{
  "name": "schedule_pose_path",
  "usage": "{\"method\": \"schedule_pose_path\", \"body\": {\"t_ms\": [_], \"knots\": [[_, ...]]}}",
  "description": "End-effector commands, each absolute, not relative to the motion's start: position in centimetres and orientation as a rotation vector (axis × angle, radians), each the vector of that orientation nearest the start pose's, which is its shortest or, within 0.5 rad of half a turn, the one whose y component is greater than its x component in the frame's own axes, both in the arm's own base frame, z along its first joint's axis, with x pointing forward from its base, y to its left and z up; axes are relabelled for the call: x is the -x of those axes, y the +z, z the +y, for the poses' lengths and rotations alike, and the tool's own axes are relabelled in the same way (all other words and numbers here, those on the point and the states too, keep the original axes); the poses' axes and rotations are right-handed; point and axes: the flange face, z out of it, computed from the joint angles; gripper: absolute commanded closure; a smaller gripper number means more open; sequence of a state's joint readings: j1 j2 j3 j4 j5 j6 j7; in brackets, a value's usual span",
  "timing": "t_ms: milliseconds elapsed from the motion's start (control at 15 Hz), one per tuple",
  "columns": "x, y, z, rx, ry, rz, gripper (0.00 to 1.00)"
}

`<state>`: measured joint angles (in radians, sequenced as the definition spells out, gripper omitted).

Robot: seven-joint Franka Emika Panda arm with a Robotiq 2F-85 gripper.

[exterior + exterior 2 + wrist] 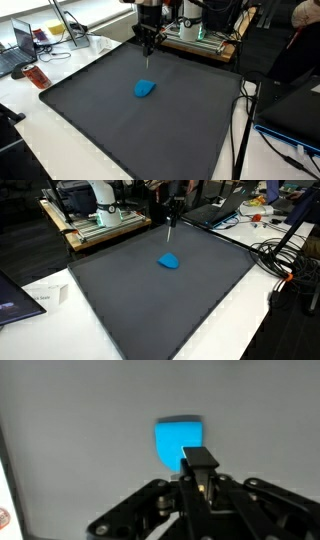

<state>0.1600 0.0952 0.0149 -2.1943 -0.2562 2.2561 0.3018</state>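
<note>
- My gripper (200, 460) is nearly closed, the two fingers with a small gap between them.
- In both exterior views a thin pale line hangs from my fingertips (148, 46) toward the mat. It is too fine for me to tell what it is, or whether I have hold of it.
- I hang in the air over the middle part of the dark grey mat (120, 130), well in from its far edge and clear of its surface (150, 310).
- The blue flat piece (145, 89) lies on the mat near its middle, just toward the near side from the spot below me.
- From the wrist, the blue flat piece (180, 438) shows one straight edge and one rounded edge. My nearly closed fingertips cover its lower right corner in that picture.
- In an exterior view the blue flat piece (170, 262) lies apart from my gripper (172, 220), with bare mat all around it.
- Off the mat, beyond one corner, stands an open laptop (18, 45), with a small red object (37, 76) just beside the mat's edge.
- Past another side of the mat, a bundle of cables (290, 255) trails across the white table (270, 320).
</note>
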Motion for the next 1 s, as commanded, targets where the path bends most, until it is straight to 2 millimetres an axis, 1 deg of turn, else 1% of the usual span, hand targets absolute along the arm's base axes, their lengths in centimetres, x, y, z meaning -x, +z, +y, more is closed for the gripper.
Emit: {"method": "schedule_pose_path", "body": {"t_ms": [0,67,267,467,600,800,933], "knots": [[-53.8,34.9,9.5,3.358,-0.140,-0.053,0.97],[-54.0,35.0,10.1,3.361,-0.159,-0.065,0.97],[-55.1,35.7,11.4,3.414,-0.317,-0.047,0.97],[-56.0,35.9,12.9,3.456,-0.396,-0.024,0.97],[-56.6,35.5,14.2,3.472,-0.417,-0.019,0.97],[-57.4,34.2,16.1,3.496,-0.438,-0.004,0.97],[-58.1,33.2,17.1,3.526,-0.485,0.035,0.97]]}}
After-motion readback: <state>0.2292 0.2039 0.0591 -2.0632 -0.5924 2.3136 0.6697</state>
